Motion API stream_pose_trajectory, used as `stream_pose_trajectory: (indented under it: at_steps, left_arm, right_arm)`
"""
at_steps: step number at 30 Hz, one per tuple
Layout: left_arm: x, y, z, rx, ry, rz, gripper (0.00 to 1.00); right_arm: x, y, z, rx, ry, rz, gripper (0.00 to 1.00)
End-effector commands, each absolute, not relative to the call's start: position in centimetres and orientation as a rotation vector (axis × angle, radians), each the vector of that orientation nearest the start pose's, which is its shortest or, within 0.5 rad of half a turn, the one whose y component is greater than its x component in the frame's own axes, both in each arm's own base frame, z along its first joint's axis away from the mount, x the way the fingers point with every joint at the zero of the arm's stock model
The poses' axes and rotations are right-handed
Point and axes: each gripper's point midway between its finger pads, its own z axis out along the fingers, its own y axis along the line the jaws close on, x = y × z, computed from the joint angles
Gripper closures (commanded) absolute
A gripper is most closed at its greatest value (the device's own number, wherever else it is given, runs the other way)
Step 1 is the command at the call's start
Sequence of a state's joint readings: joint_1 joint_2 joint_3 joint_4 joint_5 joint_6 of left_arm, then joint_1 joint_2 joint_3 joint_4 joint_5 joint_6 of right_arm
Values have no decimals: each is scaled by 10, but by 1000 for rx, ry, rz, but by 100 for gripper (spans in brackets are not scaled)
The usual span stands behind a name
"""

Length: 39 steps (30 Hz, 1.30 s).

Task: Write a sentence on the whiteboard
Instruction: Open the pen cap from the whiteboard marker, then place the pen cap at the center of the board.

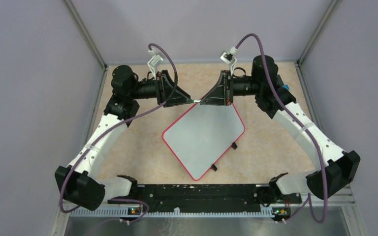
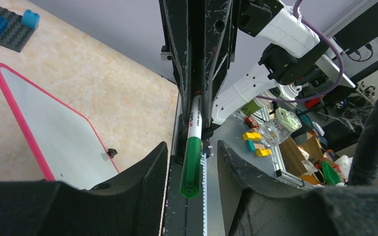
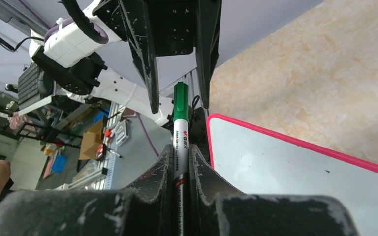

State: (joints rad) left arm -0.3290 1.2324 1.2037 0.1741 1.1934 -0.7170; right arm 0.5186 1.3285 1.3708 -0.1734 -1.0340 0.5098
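- nearest to the arm bases, the whiteboard (image 1: 204,140) lies flat on the worktop (image 1: 138,152), turned so that one corner points to the bases. its surface is blank, so no writing is done yet.
- two small black clip feet (image 1: 234,146) stick out from the right edge of the whiteboard. lying flat like this, the board suits writing from above.
- above the far edge of the whiteboard the two claws meet tip to tip, with a marker (image 1: 194,100) held level between them, off the board.
- the right claw (image 3: 180,150) is clenched on the white barrel of the marker. i think it serves as the fixed holder.
- the left claw (image 2: 193,147) is released: its fingers stand on both sides of the green cap (image 2: 191,167), with a gap on each side, grasping nothing. this placing looks made for pulling off the cap, which appears to be on the marker.
- beyond the whiteboard, on its far right side, a dark studded plate (image 2: 2,32) with blue bricks (image 2: 30,18) lies apart. it seems to have no part in this step.
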Motion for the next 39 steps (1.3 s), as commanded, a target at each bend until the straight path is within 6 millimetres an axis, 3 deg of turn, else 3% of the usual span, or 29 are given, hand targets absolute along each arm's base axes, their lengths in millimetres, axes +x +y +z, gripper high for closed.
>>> stream_pose_trajectory:
  at_steps: [1,5,14,18,29,33,37,39]
  left_arm:
    - [215,-257,402,827,1566,-1645,53]
    - [216,-257,402,819,1568,-1644,57]
    - [216,-256,403,813,1570,-1642,100]
    - [225,-246,399,779,1588,-1620,100]
    - [253,-185,390,644,1614,-1544,100]
    - [287,-152,365,515,1758,-1342,100]
    - [330,-109,313,535,1949,-829,100]
    - [343,-83,281,548,2060,-628,100]
  right_arm:
    - [205,301,423,-919,1573,1554,100]
    - [206,302,424,-912,1572,1558,100]
    - [208,300,425,-911,1570,1535,100]
    - [214,291,426,-892,1574,1515,100]
    - [238,247,421,-795,1592,1441,100]
    - [247,226,416,-750,1613,1403,100]
    - [251,211,407,-729,1635,1347,100]
    - [250,209,402,-744,1638,1315,100]
